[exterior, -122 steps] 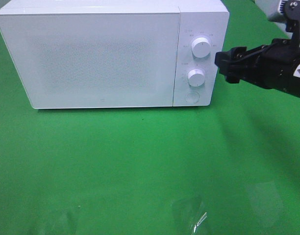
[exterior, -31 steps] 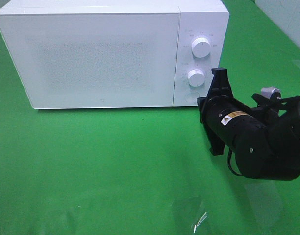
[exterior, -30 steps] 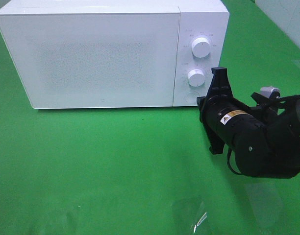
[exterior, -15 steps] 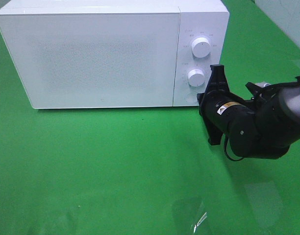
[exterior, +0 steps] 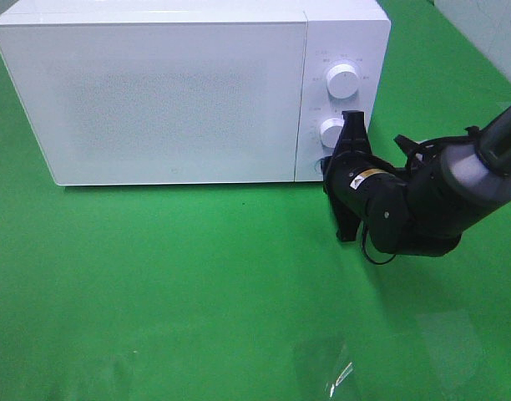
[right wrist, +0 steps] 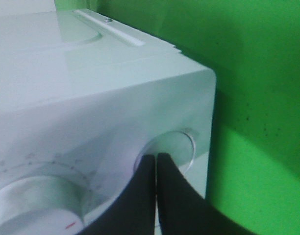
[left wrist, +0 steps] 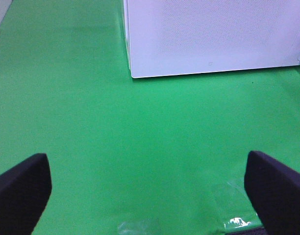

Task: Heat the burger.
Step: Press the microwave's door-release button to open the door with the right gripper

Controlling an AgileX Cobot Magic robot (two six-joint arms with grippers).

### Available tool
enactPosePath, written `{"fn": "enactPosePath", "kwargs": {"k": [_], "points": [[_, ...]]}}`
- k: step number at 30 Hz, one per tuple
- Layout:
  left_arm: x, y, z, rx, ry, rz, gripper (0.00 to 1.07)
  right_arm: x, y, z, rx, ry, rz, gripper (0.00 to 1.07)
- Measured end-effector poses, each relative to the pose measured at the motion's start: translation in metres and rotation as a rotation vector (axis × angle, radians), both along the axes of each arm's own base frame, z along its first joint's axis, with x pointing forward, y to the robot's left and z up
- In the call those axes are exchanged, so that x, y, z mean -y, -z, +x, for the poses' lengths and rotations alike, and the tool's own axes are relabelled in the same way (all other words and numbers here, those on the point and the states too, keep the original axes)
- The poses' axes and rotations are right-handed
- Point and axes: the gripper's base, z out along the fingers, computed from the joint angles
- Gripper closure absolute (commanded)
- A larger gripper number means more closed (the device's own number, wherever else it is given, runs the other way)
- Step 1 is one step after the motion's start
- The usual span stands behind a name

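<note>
The burger is out of view. A white microwave [exterior: 172, 92] stands at the back of the green table with its door closed; it also shows in the left wrist view [left wrist: 213, 34]. My right gripper [exterior: 327, 165] is shut, and its joined fingertips [right wrist: 156, 157] rest at the round button [right wrist: 178, 146] at the foot of the control panel, below the lower knob [exterior: 331, 130]. My left gripper [left wrist: 149, 188] is open above bare green cloth in front of the microwave, with nothing between its fingers [left wrist: 22, 188].
The upper knob [exterior: 343, 81] sits above the lower one on the panel. A patch of wrinkled clear film [exterior: 331, 372] lies on the cloth near the front edge. A pale wall [exterior: 489, 25] rises at the back right.
My right arm has swung left toward the microwave's control panel, bringing its shut fingertips up to the round button. The microwave door has stayed closed.
</note>
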Motion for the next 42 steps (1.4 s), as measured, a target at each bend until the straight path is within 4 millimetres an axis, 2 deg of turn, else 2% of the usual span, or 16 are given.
{"fn": "enactPosePath", "kwargs": {"k": [2, 8, 26, 42], "points": [[0.0, 0.0, 0.0, 0.0, 0.0, 0.0, 0.07, 0.001, 0.007, 0.003, -0.023, 0.01, -0.003, 1.07], [0.0, 0.0, 0.0, 0.0, 0.0, 0.0, 0.07, 0.003, 0.009, 0.005, -0.031, 0.034, 0.003, 1.07], [0.0, 0.0, 0.0, 0.0, 0.0, 0.0, 0.07, 0.001, 0.0, 0.005, 0.024, 0.038, 0.015, 1.07], [0.0, 0.0, 0.0, 0.0, 0.0, 0.0, 0.07, 0.0, 0.002, 0.005, 0.06, 0.052, 0.017, 1.07]]}}
